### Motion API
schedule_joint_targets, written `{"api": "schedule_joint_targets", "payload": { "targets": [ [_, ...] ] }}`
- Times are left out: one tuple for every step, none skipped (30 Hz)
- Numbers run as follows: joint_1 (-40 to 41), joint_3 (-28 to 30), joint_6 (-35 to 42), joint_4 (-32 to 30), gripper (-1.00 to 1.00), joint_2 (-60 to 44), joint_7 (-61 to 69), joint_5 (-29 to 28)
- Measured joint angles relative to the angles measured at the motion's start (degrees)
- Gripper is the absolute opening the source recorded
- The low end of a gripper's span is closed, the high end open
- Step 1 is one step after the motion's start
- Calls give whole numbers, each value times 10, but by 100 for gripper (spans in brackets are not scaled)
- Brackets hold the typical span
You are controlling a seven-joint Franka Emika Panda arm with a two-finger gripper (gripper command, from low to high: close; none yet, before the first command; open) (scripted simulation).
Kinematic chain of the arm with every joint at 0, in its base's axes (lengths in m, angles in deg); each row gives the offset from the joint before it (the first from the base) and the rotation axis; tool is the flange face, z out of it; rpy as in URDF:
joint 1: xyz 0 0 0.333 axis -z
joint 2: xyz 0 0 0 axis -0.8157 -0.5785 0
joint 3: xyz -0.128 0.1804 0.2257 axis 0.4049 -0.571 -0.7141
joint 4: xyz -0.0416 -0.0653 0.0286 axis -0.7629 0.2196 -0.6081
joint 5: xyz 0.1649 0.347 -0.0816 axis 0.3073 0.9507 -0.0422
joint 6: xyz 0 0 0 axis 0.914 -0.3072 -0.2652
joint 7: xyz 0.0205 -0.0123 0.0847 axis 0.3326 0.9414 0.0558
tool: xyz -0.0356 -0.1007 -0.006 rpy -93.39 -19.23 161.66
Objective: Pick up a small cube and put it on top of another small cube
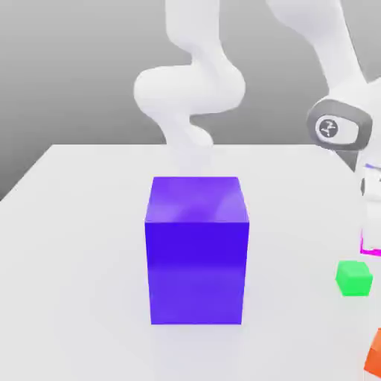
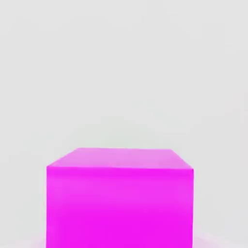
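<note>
Looks like the carry step: gripper closed on the small bright magenta cube (image 2: 119, 198), which next needs lining up over the small bright green cube (image 1: 353, 277).

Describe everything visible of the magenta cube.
The magenta cube is a small, plain, bright pink block with flat, smooth, unmarked faces and sharp edges. The hand view sees it close up, upright and square-on, top face showing. In the exterior view a sliver of it shows at the right edge, above and beyond the green cube.
</note>
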State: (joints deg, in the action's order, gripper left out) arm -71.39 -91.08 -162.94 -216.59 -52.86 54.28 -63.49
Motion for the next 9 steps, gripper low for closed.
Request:
{"api": "schedule_joint_targets", "payload": {
  "targets": [
    [-6, 9, -8, 1, -100, -12, -12, -17],
    [-14, 20, -17, 1, -100, -24, -25, -35],
    [-21, 31, -26, 2, -100, -37, -38, -53],
    [-30, 43, -34, 2, 100, -49, -51, -71],
    [-30, 43, -34, 2, 100, -49, -51, -71],
    [-30, 43, -34, 2, 100, -49, -51, -71],
    [-30, 43, -34, 2, 100, -49, -51, -71],
    [-30, 43, -34, 2, 100, -49, -51, -71],
    [-30, 43, -34, 2, 100, -49, -51, -71]
  ]
}}
